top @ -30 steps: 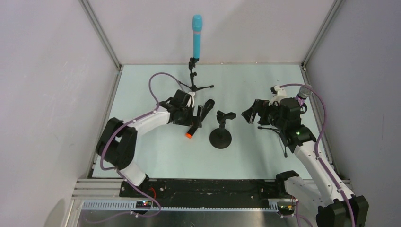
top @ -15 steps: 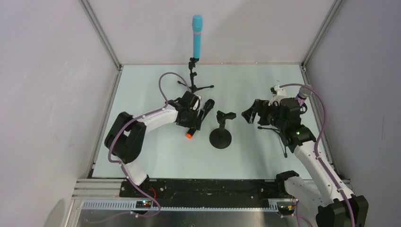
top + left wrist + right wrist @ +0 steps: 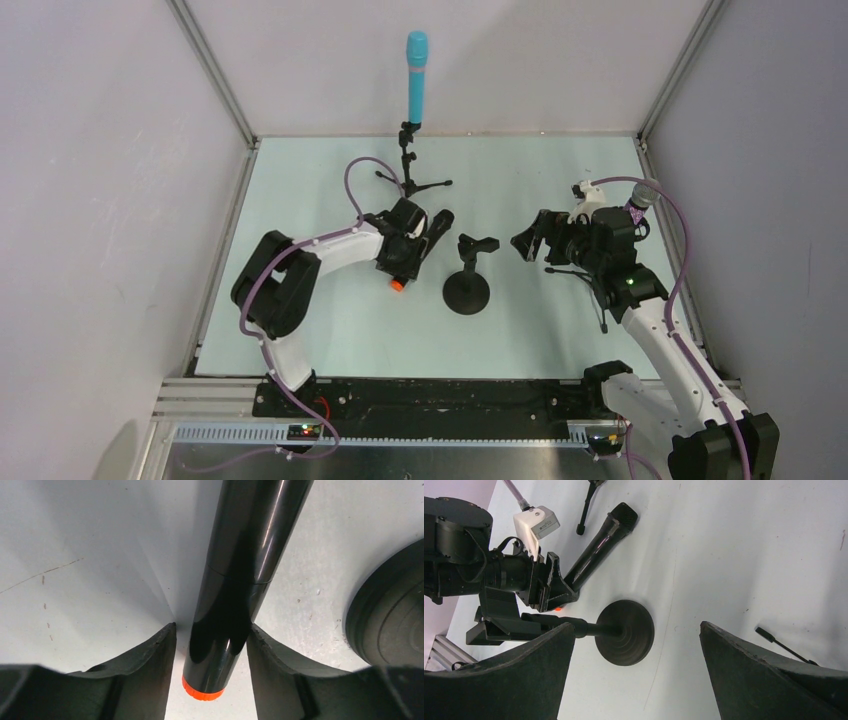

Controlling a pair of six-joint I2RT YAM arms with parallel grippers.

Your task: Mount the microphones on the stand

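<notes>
The left claw (image 3: 211,627) is down low on the worktop (image 3: 330,330). The black mic (image 3: 240,555) lies flat there, and its bottom part sits right between the two claw fingers. The orange end (image 3: 202,694) points back toward the wrist. One finger (image 3: 270,660) looks like it touches the mic. The other finger (image 3: 150,665) has a thin bit of worktop showing between it and the mic. So this claw is around the mic but is not squeezing it tight.

The round stand (image 3: 466,292) is just beside the left claw, between it and the right claw (image 3: 530,245). The clip on top of the stand has no mic in it.

The right claw is wide apart and holds nothing.

The blue mic (image 3: 416,75) stands straight up in the tripod stand (image 3: 408,165), past the left claw at the far side.

The purple mic (image 3: 640,197) is behind the right claw, partly hidden by the arm.
</notes>
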